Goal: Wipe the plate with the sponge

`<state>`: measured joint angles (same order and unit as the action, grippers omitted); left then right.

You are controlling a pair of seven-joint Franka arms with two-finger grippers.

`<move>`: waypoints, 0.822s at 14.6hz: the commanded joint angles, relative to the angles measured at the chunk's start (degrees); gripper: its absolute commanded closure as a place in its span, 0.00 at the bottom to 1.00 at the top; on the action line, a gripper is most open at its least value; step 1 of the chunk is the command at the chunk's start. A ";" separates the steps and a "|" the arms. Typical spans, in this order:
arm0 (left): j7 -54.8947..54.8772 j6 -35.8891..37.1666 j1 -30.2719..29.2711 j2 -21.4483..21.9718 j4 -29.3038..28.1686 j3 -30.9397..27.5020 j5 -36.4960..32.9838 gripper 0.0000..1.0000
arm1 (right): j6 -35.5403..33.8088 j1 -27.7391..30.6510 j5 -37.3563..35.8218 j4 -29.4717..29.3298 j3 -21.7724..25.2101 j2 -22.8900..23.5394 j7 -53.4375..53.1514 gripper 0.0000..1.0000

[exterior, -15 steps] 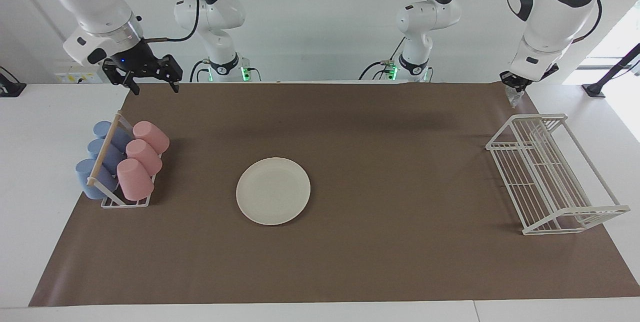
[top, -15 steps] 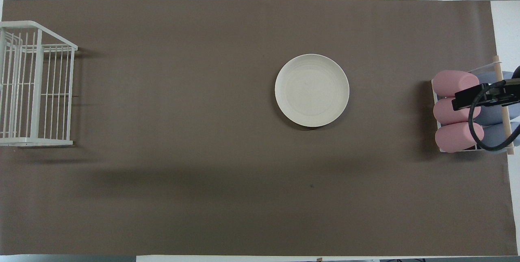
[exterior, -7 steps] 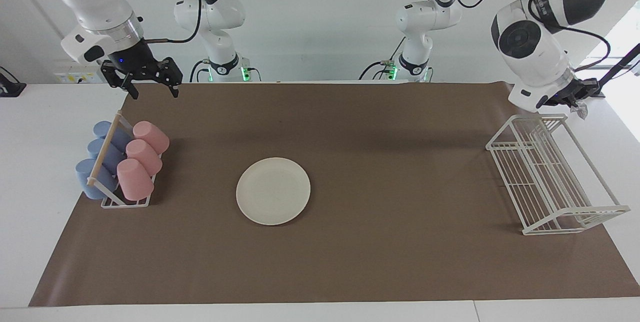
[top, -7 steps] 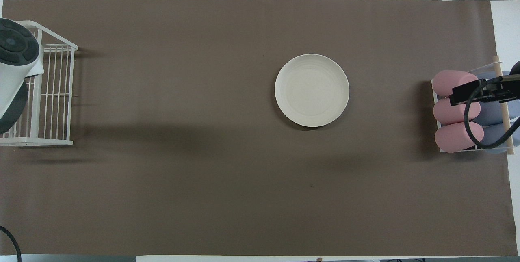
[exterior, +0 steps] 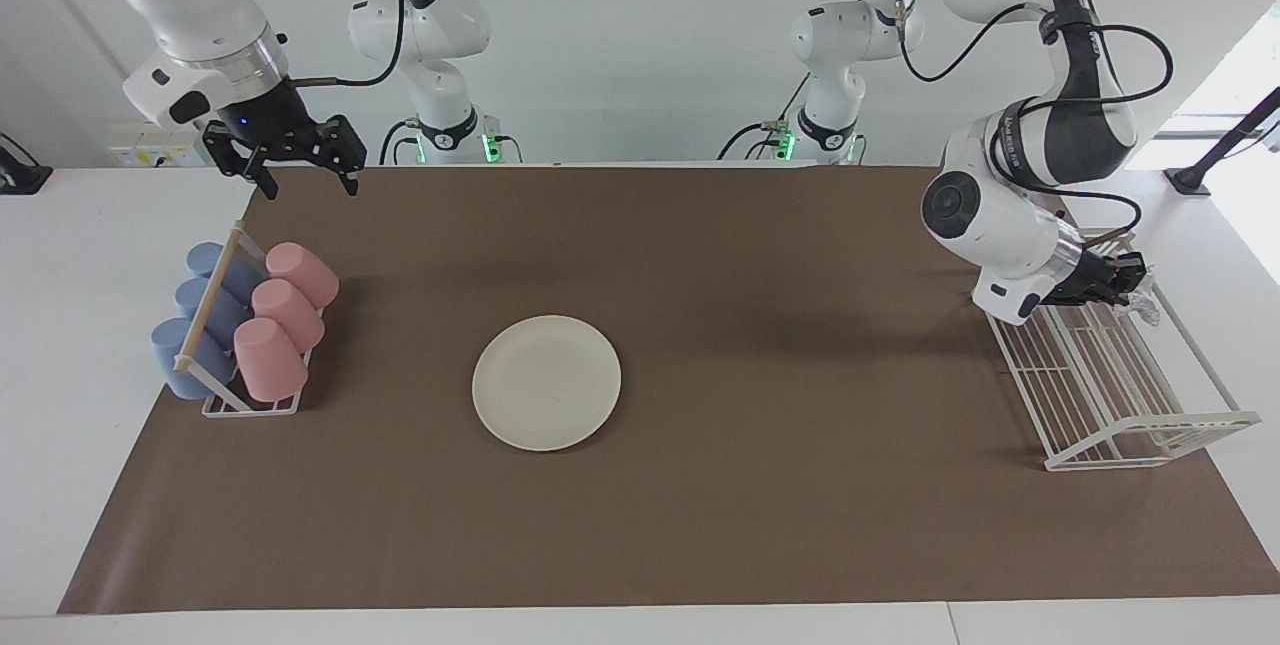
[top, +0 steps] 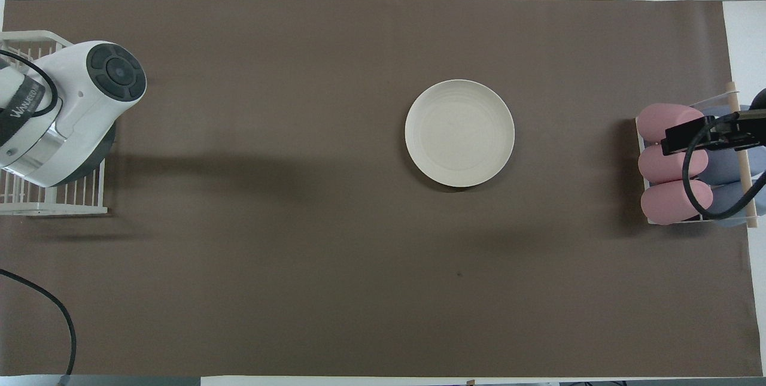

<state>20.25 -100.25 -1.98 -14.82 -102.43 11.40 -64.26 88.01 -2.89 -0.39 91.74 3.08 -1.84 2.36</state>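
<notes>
Two grippers: left gripper [exterior: 1135, 287], right of frame over white wire rack [exterior: 1120, 375], clenched on crinkled silvery mesh sponge [exterior: 1145, 305], judged light, soft; right gripper [exterior: 300, 170] released, upper left; round cream plate [exterior: 546, 382] centre

Cream plate [exterior: 546, 382] flat mid-mat; crinkled sponge [exterior: 1143, 304] over rack.

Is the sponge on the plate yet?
Apart. The facing view shows the left gripper holding the sponge over the wire rack; bare mat separates it from the plate.
</notes>
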 commanded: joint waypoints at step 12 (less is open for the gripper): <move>19.82 3.40 3.38 -3.02 1.09 -0.24 1.15 1.00 | 1.46 -0.01 -0.23 1.34 -0.45 -1.06 -1.39 0.00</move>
<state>38.91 -98.09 0.15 -17.36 -101.69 11.69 -63.82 88.14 -2.90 -0.39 91.74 2.95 -1.84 2.36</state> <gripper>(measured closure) 0.965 0.000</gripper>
